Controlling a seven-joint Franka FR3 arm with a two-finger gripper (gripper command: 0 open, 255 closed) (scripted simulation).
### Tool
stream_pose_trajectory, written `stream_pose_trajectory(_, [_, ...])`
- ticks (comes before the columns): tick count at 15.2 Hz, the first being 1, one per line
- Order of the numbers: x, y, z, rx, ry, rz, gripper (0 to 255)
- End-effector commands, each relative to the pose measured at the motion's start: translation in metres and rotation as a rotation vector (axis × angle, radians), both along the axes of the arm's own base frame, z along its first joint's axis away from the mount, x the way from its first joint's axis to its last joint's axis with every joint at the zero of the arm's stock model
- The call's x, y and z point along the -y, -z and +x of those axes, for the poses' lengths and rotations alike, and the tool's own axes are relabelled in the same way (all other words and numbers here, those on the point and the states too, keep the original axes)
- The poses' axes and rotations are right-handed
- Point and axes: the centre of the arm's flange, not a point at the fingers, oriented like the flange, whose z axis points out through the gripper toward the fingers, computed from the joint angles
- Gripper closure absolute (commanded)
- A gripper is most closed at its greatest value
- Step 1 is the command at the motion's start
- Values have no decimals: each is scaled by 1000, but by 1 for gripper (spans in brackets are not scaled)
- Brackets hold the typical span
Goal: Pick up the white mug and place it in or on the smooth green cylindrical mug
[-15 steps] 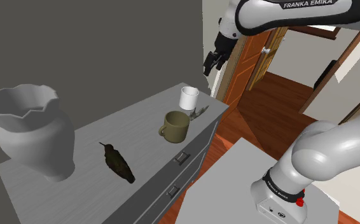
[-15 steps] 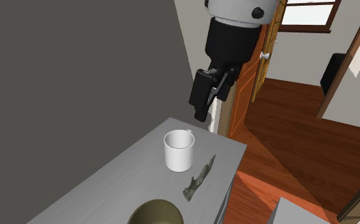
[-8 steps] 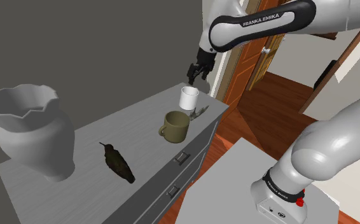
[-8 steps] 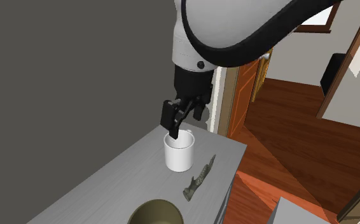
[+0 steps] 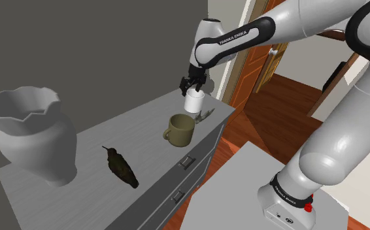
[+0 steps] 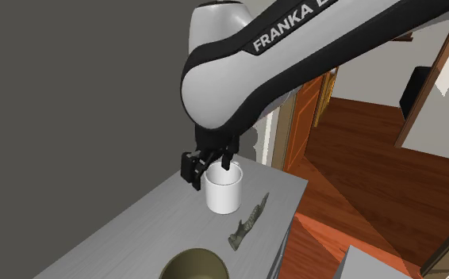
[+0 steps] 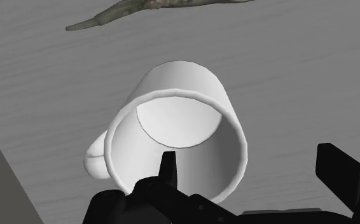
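The white mug [image 5: 194, 101] stands upright near the far corner of the grey dresser top [image 5: 134, 131], also seen as the white mug [image 6: 224, 190] and from above as the white mug [image 7: 179, 137]. My gripper [image 5: 191, 85] [image 6: 207, 170] [image 7: 249, 160] is open and down at its rim. One finger hangs inside the cup, the other outside its wall; neither presses on it. The handle points away from the straddled side. The olive-green mug [image 5: 180, 129] [image 6: 195, 265] stands upright and empty a short way nearer on the dresser.
A slim greenish lizard-like figurine [image 5: 205, 115] [image 6: 248, 222] [image 7: 153, 7] lies beside the white mug at the dresser's edge. A dark bird figurine [image 5: 121, 166] and a big grey vase [image 5: 33, 134] stand farther along. Grey wall behind; a wooden door [image 5: 259, 62] lies past the corner.
The gripper came down and toward the shoulder view's left, from high near the door to the white mug's rim. The mugs have not moved.
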Motion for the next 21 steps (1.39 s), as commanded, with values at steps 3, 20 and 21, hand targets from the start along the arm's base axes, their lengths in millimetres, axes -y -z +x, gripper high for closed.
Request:
stream_pose_trajectory(3, [0,23,6,-2,5,2,0])
stream_pose_trajectory(20, [1,47,9,-2,5,2,255])
stream_pose_trajectory(21, [1,47,9,-2,5,2,255])
